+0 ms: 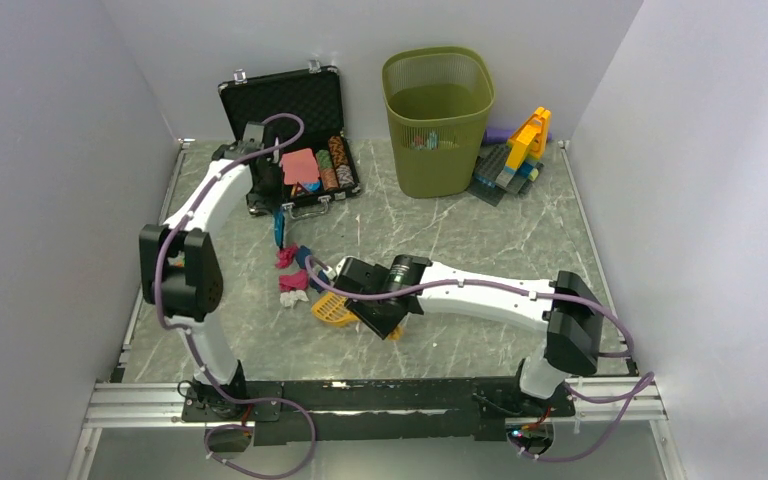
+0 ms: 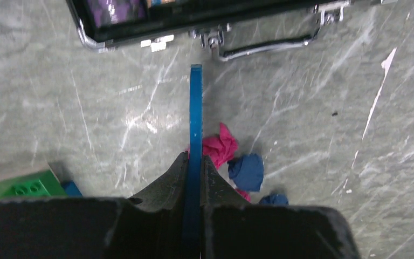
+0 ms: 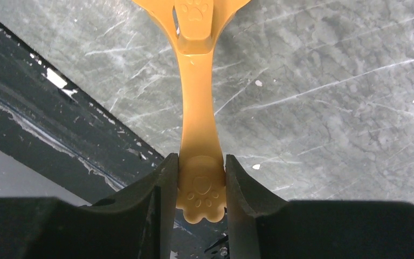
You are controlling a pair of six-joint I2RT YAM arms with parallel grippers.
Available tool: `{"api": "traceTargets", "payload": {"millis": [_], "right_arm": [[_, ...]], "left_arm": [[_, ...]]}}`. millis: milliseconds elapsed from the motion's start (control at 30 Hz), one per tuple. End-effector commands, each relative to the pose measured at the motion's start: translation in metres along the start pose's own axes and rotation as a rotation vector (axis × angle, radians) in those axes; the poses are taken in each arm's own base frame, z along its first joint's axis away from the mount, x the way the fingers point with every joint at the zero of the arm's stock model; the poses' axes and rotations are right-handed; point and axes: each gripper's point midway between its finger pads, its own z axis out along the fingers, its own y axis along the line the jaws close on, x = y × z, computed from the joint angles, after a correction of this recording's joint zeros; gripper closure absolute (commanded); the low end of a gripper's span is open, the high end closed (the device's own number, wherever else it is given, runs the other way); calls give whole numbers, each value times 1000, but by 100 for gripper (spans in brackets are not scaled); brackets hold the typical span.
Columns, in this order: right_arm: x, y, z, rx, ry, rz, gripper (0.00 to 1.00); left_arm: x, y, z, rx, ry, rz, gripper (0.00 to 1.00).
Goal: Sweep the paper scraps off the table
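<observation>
Closest to the lens, the right end effector point(image 3: 200, 164) is pinching the paw-printed tail of an orange scoop handle point(image 3: 197, 108). Its fingers are narrow and squeezing from both sides, low in the right wrist view. Over in the left wrist view, the left end effector point(image 2: 195, 157) is gripping a thin blue blade point(image 2: 195, 102) edge-on. It is running up the centre of the frame toward the black case point(image 2: 194, 24) at the top.

And the paper scraps point(image 2: 219, 147) are sitting on the table point(image 2: 86, 124) just right of the blade, lower centre. A pink one is touching it or nearly so, a navy wad point(image 2: 247, 171) is lying beside that, and another navy one is partly hiding behind the end effector's body. From above, more pink and white wads are lying mid-left of the frame, between the blade above them and the scoop's yellow pan point(image 1: 332, 310) to their lower right.

So the sweep looks to be setting up. Doing it well is probably going to mean the blade's flat face, not its edge, meeting the wads and riding low on the table so nothing is slipping underneath. It should also be moving slowly, since paper this light is likely to roll off sideways. The pan's lip wants to be lying flush, mouth facing the pile. One green brick point(image 2: 24, 189) at lower left is worth steering round.
</observation>
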Motion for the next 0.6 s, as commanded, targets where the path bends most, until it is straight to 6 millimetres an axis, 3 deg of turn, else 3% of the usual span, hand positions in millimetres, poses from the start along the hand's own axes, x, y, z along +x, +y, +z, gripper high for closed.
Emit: {"api": "traceTargets", "payload": {"millis": [0,100,233,400,500,567], "right_arm": [[-12,-2,-2,-15,8,-19,100],[-15,-2,1,-17,16,-22,100],[-18,-7,5,-11,28,-28,100],[-23,-17,14,5,27,-21,100],[-28,-20,19,-2,22,-11,100],[-32,-23,21,0,16,-8,100]], "left_arm": [[-17,1,-4,-11,27,118,100],[-16,3,-9,-4,33,197,100],[0,-28,-18,180,53,309,100],[63,-85,-25,332,203,411,100],[92,-98,-27,344,268,465,100],[97,-99,-33,344,281,478,100]]}}
